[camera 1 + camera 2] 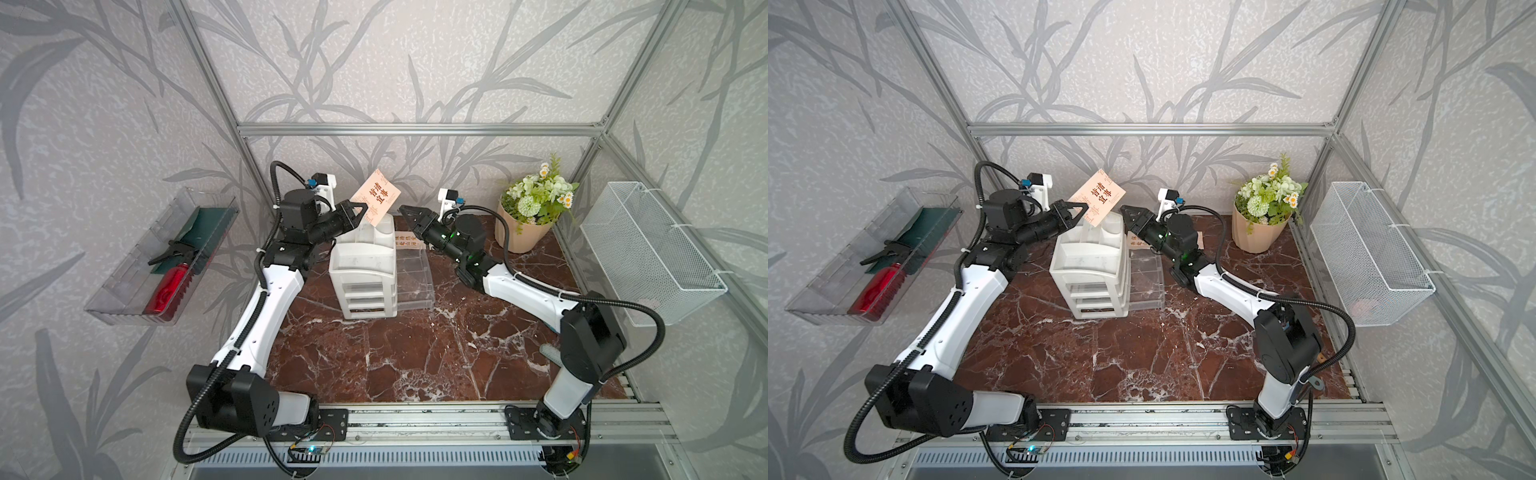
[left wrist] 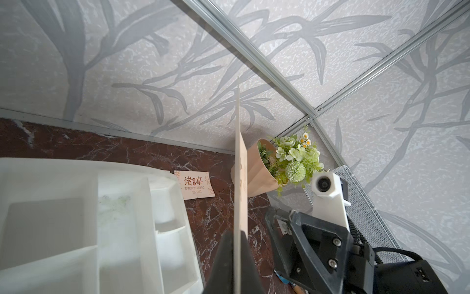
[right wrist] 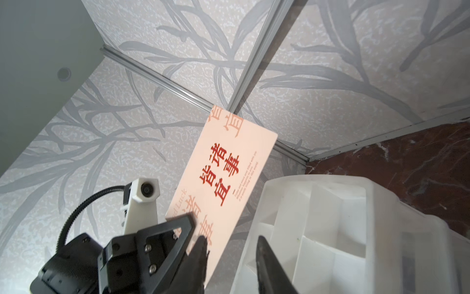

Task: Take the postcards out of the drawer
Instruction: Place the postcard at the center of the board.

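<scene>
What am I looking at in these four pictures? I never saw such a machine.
This is a robot with two arms on a marble-patterned table. Two pictures look down on the whole scene; the other two come from a camera on each arm's wrist. On the table stand a white drawer unit, a clear drawer sticking out at its side, and a pot of flowers. The left claw is shut on one postcard, held above the unit. The right claw is open close by. Another postcard lies on the table beside the unit.
</scene>
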Motion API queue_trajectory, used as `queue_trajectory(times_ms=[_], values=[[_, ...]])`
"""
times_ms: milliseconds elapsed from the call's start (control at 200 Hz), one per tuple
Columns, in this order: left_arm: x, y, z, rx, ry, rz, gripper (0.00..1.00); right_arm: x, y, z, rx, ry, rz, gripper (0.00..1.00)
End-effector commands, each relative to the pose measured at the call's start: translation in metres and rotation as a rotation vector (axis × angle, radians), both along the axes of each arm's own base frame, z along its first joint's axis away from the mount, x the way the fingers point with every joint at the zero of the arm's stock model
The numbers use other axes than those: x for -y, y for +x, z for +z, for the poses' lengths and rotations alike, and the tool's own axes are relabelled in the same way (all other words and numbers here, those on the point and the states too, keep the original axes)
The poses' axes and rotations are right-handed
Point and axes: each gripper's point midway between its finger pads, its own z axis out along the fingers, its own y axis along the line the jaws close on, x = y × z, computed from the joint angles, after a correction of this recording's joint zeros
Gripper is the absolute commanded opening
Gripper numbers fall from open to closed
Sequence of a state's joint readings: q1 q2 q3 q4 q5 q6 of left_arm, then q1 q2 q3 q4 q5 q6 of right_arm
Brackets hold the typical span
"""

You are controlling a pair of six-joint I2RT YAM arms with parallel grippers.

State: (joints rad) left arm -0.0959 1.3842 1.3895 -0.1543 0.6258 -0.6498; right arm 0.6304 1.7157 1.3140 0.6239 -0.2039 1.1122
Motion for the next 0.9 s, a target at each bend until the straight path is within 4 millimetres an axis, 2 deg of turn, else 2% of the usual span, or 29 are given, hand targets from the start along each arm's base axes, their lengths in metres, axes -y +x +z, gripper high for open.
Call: queue_trajectory(times_ms=[0, 130, 320, 455, 465, 490, 610, 755, 895], values=[[0.006, -0.003, 0.007, 0.0, -0.023, -0.152, 0.0, 0.023, -0.006, 0.023, 0.069, -0.082, -0.009, 0.38], [0.018, -0.009, -0.001, -0.016, -0.038, -0.272, 0.0, 0.036, 0.0, 0.024, 0.073, -0.198, 0.075, 0.42], [0.031, -0.025, -0.008, 0.01, -0.04, -0.391, 0.0, 0.056, 0.0, 0.02, 0.079, -0.428, 0.192, 0.46], [0.042, -0.036, -0.015, 0.009, 0.018, -0.44, 0.0, 0.073, -0.002, 0.023, 0.093, -0.488, 0.275, 0.5], [0.043, -0.036, -0.015, 0.009, 0.023, -0.445, 0.0, 0.072, 0.002, 0.015, 0.078, -0.491, 0.289, 0.51], [0.045, -0.038, -0.017, 0.009, 0.033, -0.453, 0.0, 0.072, 0.003, 0.011, 0.069, -0.491, 0.313, 0.52], [0.058, -0.047, -0.021, 0.012, 0.063, -0.499, 0.0, 0.066, 0.003, 0.003, 0.055, -0.477, 0.4, 0.53], [0.072, -0.061, -0.016, 0.048, 0.084, -0.553, 0.0, 0.061, 0.004, -0.01, 0.037, -0.463, 0.442, 0.53], [0.076, -0.061, -0.019, 0.038, 0.097, -0.555, 0.0, 0.056, 0.001, -0.016, 0.037, -0.422, 0.478, 0.53]])
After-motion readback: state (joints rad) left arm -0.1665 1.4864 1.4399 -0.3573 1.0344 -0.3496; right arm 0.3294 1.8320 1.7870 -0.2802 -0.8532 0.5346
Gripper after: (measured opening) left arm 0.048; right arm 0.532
